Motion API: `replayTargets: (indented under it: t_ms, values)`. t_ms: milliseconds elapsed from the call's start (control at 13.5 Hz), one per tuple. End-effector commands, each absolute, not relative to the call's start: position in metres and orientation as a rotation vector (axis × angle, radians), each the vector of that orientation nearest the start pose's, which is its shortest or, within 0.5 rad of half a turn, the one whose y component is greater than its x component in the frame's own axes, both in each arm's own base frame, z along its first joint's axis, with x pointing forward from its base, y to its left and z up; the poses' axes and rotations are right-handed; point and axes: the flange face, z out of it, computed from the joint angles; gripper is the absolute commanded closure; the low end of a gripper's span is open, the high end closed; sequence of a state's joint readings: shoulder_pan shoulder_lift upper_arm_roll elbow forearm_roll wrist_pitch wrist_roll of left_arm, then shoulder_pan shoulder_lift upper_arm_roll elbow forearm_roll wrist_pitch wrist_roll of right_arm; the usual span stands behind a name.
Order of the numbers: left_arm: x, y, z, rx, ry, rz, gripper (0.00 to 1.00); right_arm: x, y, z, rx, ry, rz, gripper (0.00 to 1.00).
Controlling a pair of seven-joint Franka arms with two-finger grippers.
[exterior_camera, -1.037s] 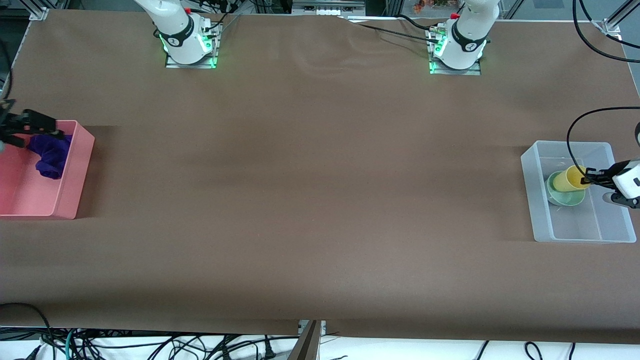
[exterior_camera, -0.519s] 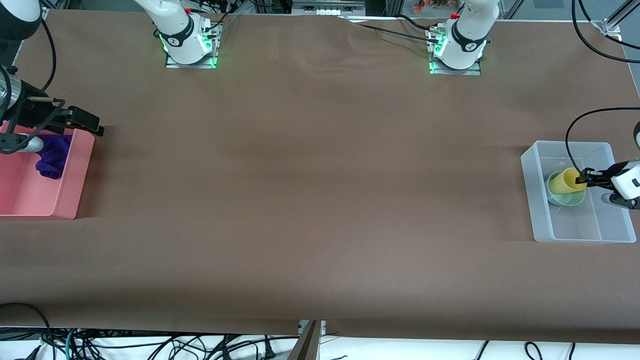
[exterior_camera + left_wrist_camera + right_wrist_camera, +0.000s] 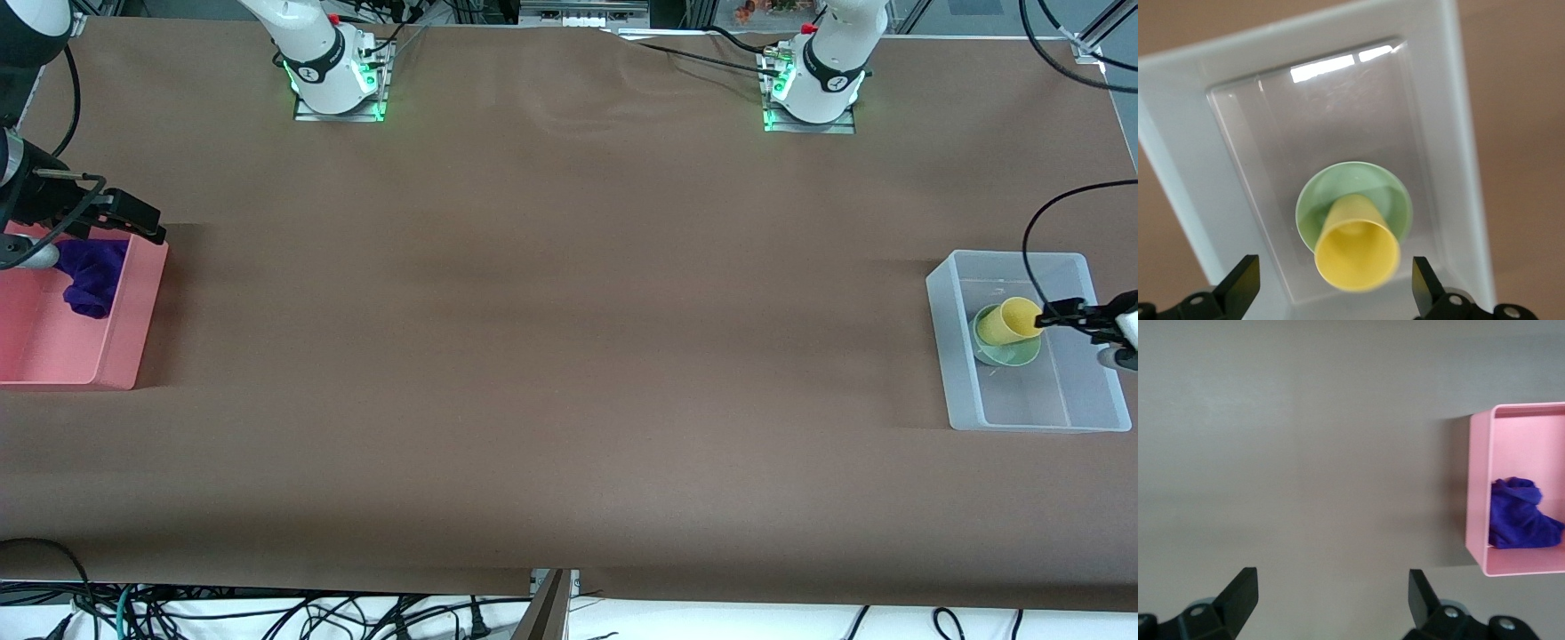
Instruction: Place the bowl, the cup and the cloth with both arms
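as far as these views show, the placing looks essentially finished. the cloth (image 3: 92,282) lies bunched inside the pink bin (image 3: 133,338) at the right arm's end of the surface (image 3: 551,356), in the part of the bin farther from the front camera. the bowl (image 3: 1009,348) sits on the floor of the clear plastic bin (image 3: 951,356) at the left arm's end, and the cup (image 3: 1006,322) rests inside the bowl, tipped over onto its side with its open mouth toward the left wrist camera.

the left tool (image 3: 1060,314) hangs over the clear bin just beside the cup; in the left wrist view its fingers (image 3: 1239,285) stand wide apart on either side of the cup (image 3: 1357,252) and bowl (image 3: 1353,193), and nothing is pinched between them. the right tool (image 3: 133,216) hovers over the edge of the pink bin that is farther from the front camera, high above the rim; in the right wrist view its fingers (image 3: 1238,595) are spread wide with only bare surface between them, and the cloth (image 3: 1519,514) lies apart from them in the bin (image 3: 1478,520).

so all three things appear to be in their bins and let go. what seems left is small: both arms drawing clear. whether the tipped cup counts as properly placed is a judgement call; it leans on the bowl instead of standing upright.
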State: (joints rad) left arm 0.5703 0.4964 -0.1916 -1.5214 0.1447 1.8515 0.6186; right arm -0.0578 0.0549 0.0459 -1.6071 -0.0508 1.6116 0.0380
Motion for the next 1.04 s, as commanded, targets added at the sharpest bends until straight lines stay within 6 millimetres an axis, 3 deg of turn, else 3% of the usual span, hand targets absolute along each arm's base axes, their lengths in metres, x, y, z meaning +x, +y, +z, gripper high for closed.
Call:
replayTargets:
  t_ms: [0,74,296,370,444,519,667,741,963]
  values:
    - [0.63,0.241,0.441,-3.169,0.441,0.268,0.0,0.562,-0.015,0.592,-3.227,0.121,0.095,0.01]
    - [0.633,0.221,0.469,-3.176,0.411,0.273,0.0,0.561,-0.016,0.592,-3.223,0.148,0.094,0.01]
    - [0.629,0.147,0.523,-3.172,0.243,0.284,0.0,0.561,-0.014,0.594,-3.213,0.137,0.09,0.01]
    - [0.626,0.127,0.537,-3.166,0.202,0.268,0.0,0.561,-0.012,0.595,-3.213,0.134,0.084,0.01]
    - [0.622,0.085,0.553,-3.136,0.209,0.251,0.0,0.562,-0.01,0.599,-3.215,0.128,0.07,0.01]
    - [0.617,0.059,0.561,-3.111,0.149,0.244,0.0,0.565,-0.009,0.599,-3.215,0.118,0.067,0.01]
    - [0.596,0.014,0.581,-3.079,0.063,0.203,0.0,0.566,-0.008,0.6,-3.22,0.113,0.064,0.01]
    - [0.588,0.003,0.591,-3.12,0.037,0.18,0.0,0.566,-0.009,0.6,-3.221,0.113,0.059,0.01]
    - [0.564,-0.006,0.597,-3.183,-0.016,0.094,0.0,0.568,-0.009,0.598,-3.221,0.112,0.062,0.01]
